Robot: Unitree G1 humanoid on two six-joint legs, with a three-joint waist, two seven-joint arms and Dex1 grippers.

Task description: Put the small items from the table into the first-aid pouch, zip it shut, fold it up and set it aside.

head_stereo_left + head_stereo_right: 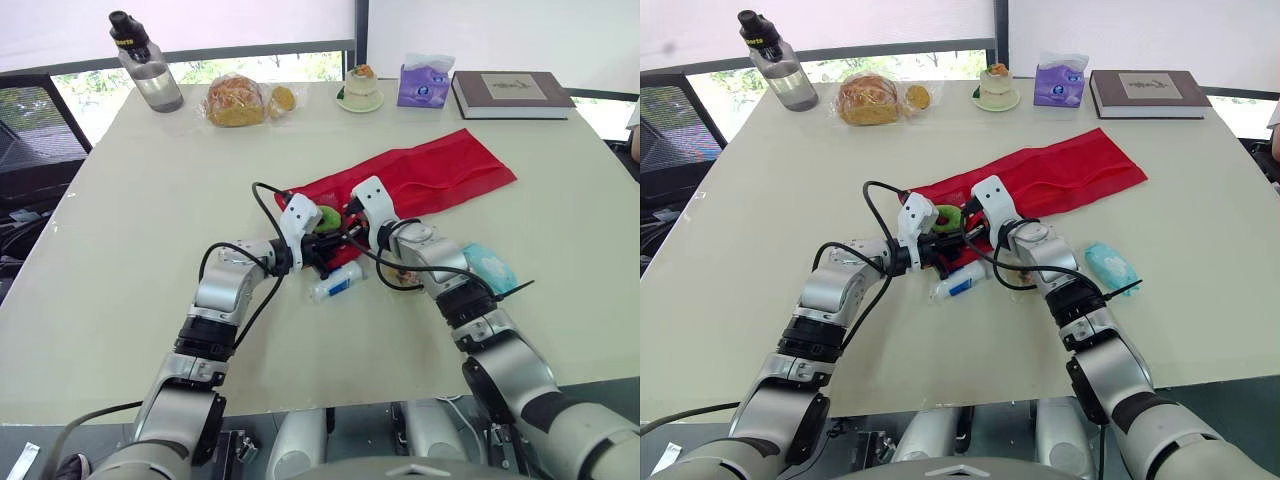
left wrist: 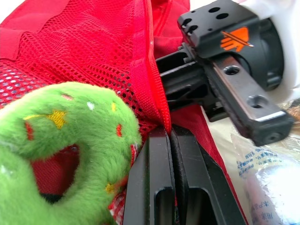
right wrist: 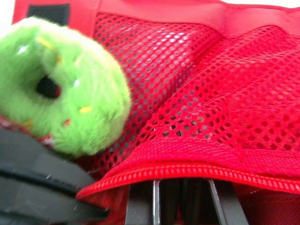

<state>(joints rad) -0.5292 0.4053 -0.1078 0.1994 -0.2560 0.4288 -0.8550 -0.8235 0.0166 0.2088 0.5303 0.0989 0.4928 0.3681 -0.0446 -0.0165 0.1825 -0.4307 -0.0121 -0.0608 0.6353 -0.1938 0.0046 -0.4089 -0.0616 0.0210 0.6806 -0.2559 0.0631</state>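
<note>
The red first-aid pouch [image 1: 430, 172] lies unfolded across the table's middle, its mesh pocket [image 3: 220, 93] at the near end. A green plush donut [image 1: 327, 217] sits at the pocket's mouth, on top of the mesh. My left gripper [image 2: 169, 140] is shut on the pocket's red hem just beside the donut. My right gripper [image 1: 347, 222] faces it from the other side, with its fingers [image 3: 140, 201] reaching in under the same hem. A white tube [image 1: 337, 283] lies on the table just in front of both grippers. A teal packet [image 1: 488, 266] rests to the right of my right forearm.
Along the far edge stand a water bottle [image 1: 147, 66], wrapped bread [image 1: 236, 100], a small cake on a plate [image 1: 360, 88], a purple tissue pack [image 1: 424, 82] and a book [image 1: 512, 94]. A small round brown item [image 1: 404, 276] lies under my right arm.
</note>
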